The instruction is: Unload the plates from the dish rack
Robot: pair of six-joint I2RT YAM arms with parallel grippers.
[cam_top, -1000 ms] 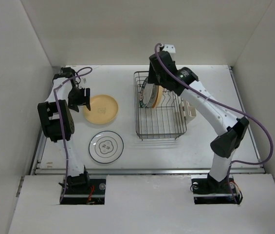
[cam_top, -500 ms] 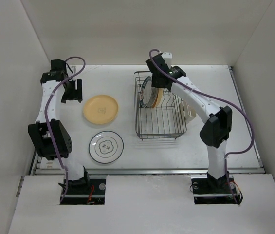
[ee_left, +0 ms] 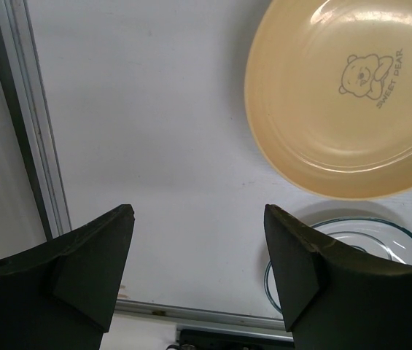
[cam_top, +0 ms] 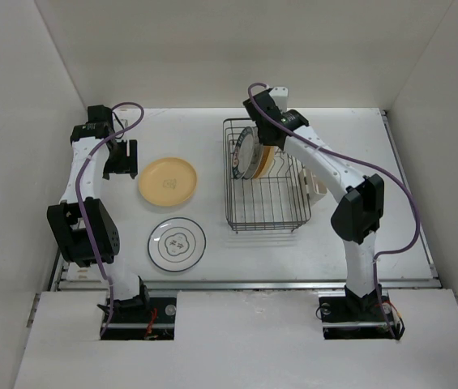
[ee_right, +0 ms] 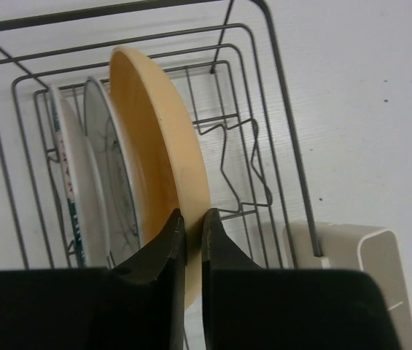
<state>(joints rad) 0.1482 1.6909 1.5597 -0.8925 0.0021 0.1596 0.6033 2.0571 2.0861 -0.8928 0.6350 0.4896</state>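
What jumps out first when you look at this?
The right arm's fingers pinch the rim of an orange plate standing in the wire dish rack. Left of the rack, a yellow bear plate and a dark-rimmed white plate lie flat on the table.

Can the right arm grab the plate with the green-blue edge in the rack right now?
Probably not yet. The right gripper is pinched shut on the orange plate, so it's busy. The green-blue-edged plate stands further along the dish rack with its top rim uncovered.
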